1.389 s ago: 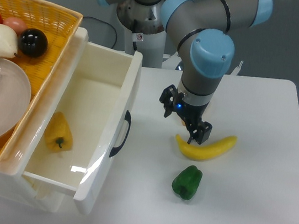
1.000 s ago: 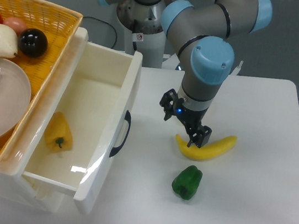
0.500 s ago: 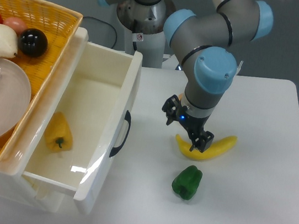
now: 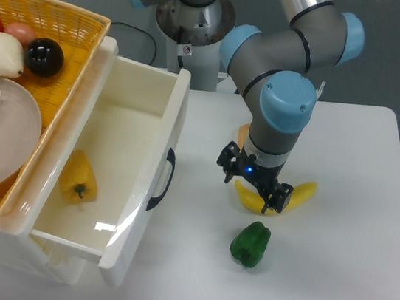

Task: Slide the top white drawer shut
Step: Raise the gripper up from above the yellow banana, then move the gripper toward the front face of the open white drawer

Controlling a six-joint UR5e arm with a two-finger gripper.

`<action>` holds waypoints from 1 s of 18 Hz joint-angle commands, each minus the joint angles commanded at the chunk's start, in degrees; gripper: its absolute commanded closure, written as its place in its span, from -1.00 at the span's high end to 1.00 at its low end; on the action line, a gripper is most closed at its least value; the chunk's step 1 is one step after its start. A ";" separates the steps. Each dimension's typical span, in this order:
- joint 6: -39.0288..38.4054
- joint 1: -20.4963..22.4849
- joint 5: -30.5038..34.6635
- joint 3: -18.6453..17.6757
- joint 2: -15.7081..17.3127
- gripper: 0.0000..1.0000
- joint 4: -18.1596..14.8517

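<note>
While top white drawer (image 4: 118, 176) stayed open at left edge, shifted gripper (image 4: 254, 181), fingers spread and empty, slightly lower over banana (image 4: 294, 195); closing unstarted.

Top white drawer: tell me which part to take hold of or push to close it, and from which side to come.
Go for the dark curved handle on the top white drawer, on its front panel. Come from the open table side, right of the panel, since the tray stands pulled out toward it. A flat push on the panel would likely do. The hand is over the banana.
</note>
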 joint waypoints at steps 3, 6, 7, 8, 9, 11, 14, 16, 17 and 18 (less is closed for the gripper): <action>-6.13 0.00 0.27 0.35 0.00 1.00 0.09; -13.43 -0.26 0.27 0.53 -0.44 1.00 0.18; -14.49 -0.53 0.27 0.53 -0.61 1.00 0.35; -14.94 -0.70 0.27 0.53 -0.79 1.00 0.96; -15.90 -0.97 0.18 0.44 -0.97 1.00 1.40; -20.02 -1.06 0.18 0.44 -1.49 1.00 2.02; -20.74 -2.46 0.27 0.44 -2.20 1.00 2.20; -21.10 -2.81 0.09 0.35 -2.29 1.00 2.20; -21.10 -3.42 0.09 0.35 -2.37 1.00 2.20; -21.01 -3.60 0.01 0.44 -2.37 1.00 2.20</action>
